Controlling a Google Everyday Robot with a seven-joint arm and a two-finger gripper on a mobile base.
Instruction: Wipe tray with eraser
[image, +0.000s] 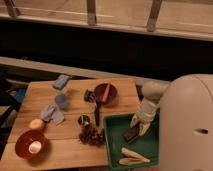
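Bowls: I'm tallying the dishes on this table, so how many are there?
2. One red-brown bowl sits at the table's far middle; an orange bowl sits at the near left corner. The gripper is over the tray, at the eraser. None seem hidden.

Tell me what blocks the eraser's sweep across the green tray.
The gripper holds the small black eraser down in the square dark-green plastic tray. Pale wooden utensils lie at the tray's near edge, in the way there.

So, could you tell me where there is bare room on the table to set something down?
Bare wood lies along the far edge between the blue cloth and the red bowl, and mid-front. The tray is crowded: eraser under the hand, and pale tongs.
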